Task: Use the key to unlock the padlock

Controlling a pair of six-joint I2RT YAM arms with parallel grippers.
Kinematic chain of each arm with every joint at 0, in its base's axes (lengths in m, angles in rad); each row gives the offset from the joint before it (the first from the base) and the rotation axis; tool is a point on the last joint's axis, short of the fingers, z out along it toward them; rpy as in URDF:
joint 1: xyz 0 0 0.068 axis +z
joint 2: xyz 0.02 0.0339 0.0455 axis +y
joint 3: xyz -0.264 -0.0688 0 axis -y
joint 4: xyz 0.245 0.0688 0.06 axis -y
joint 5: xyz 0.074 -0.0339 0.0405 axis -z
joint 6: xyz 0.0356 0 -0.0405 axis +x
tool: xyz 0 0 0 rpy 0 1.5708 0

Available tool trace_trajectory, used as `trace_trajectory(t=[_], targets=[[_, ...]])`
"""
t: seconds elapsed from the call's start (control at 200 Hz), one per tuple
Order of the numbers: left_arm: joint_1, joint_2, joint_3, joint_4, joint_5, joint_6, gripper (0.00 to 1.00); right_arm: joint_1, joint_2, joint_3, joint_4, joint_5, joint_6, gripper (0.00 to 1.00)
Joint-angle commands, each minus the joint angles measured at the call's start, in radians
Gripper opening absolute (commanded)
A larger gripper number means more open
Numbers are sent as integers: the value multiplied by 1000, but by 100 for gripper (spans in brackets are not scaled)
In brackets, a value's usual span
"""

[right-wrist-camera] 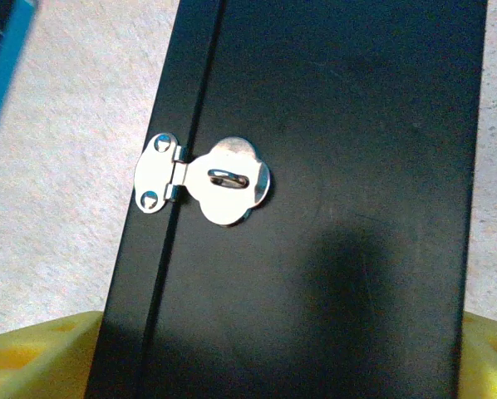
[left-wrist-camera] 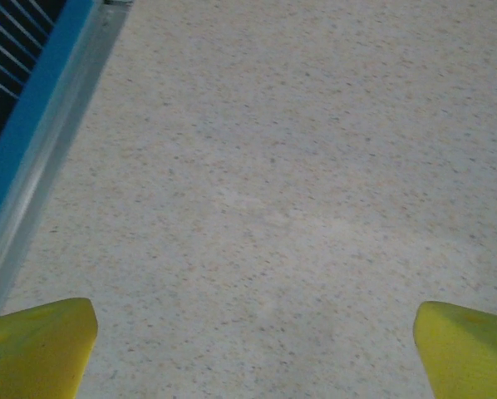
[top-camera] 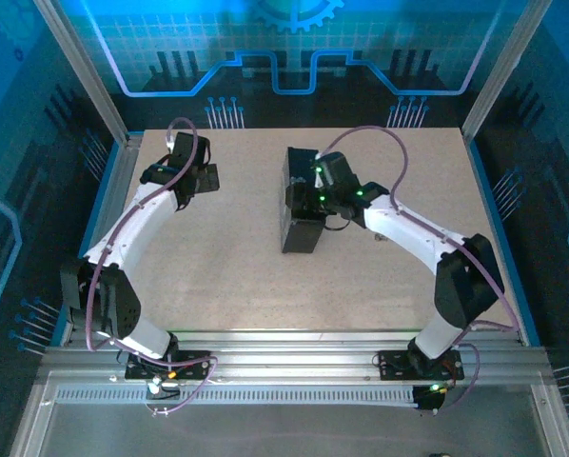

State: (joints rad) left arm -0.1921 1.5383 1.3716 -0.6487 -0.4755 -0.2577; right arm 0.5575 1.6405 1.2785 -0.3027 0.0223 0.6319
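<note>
Padlock and key cannot be located. Both are judged too small to resolve from overhead, so their place on the table cannot be told.

Nearest, mid-table, lies the dark box, its long axis running near to far.

Over the box sits the right gripper. Its 2 yellow fingers stand wide apart and straddle the box body. Whether the pads touch the box walls cannot be told. Beyond them a silver hasp lies flat across the lid seam, with the staple through its slot. Nothing hangs from the staple in this view.

Farther off, on the left, the left gripper hovers over bare table beside the blue rail. Its jaws are fully apart and hold nothing, well apart from the box.

Hazards, as judged:
- If the right jaws close unevenly on the box, they could slide or twist it.
- A finger dragged across the hasp could flip it off the staple.
- A padlock this small is likely to slip or be knocked away by a coarse approach.

Hidden: the right arm covers the middle of the box from overhead, and the box ends are cut off in the right wrist view.
</note>
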Motion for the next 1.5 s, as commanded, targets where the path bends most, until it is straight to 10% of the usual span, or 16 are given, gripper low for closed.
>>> trace_trajectory(t=[0.0,0.44,1.496], targets=[[-13,-27,-15,4,146,-26,99,-58,-10,-114,111,-170,159,82],[-58,72,15,26,272,-151,99,-132,157,-214,560,-442,333,82],[-23,385,35,98,242,-316,99,-136,406,-25,504,-446,295,100]])
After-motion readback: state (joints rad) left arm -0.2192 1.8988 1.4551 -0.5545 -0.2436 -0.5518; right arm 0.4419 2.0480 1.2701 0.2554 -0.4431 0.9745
